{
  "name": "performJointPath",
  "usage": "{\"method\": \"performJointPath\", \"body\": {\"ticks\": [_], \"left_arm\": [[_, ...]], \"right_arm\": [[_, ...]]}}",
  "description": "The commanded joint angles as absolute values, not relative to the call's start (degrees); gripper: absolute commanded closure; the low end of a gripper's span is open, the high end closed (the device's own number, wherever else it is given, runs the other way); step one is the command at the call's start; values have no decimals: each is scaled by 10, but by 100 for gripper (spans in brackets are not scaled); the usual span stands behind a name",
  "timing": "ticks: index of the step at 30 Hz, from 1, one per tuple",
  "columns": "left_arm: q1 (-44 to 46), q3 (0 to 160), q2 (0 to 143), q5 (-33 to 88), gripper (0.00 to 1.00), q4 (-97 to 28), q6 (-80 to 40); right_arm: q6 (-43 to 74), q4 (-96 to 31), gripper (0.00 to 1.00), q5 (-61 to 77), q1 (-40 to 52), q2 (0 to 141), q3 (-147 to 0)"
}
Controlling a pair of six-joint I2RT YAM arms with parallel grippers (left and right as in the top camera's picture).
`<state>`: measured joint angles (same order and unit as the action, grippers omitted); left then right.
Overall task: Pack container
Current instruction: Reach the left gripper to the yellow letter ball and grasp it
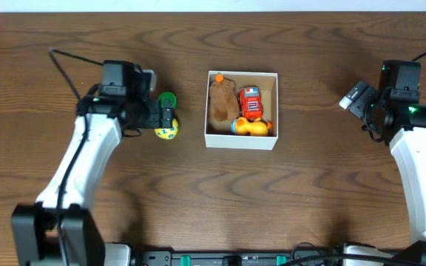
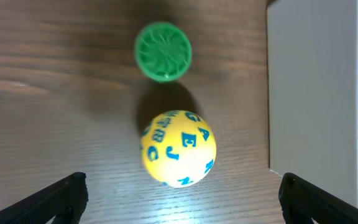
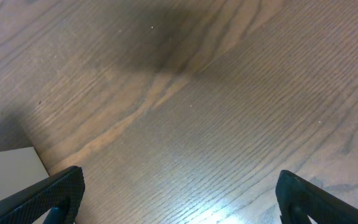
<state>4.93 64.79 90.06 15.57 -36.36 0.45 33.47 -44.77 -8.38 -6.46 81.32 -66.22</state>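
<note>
The desk [image 1: 309, 192] is brown wood with wavy lines. In the middle sits the container [image 1: 240, 140], a white box with a tan inside. It has three toys in it: a brown toy [image 1: 221, 103] with an orange bit on top, a red car [image 1: 250, 102] and a yellow duck [image 1: 251, 127]. Just left of the box a yellow ball [image 2: 179, 148] with blue letters lies on the desk. A green round thing [image 2: 163, 51] is near it. The left fingers [image 2: 64, 194] are spread wide and hold nothing. The ball lies below their tips, and they do not touch it. The right fingers [image 3: 61, 186] are well to the right of the box, over the desk. They are spread wide too and hold nothing.
</note>
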Motion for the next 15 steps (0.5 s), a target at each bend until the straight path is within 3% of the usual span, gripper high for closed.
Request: {"method": "performJointPath", "body": {"ticks": [1, 15], "left_arm": [[51, 657, 948, 160, 2, -364, 20], [58, 655, 1028, 145, 2, -355, 49]], "right_arm": [[332, -447, 1, -86, -68, 818, -662], [332, -447, 1, -86, -68, 818, -662]]}}
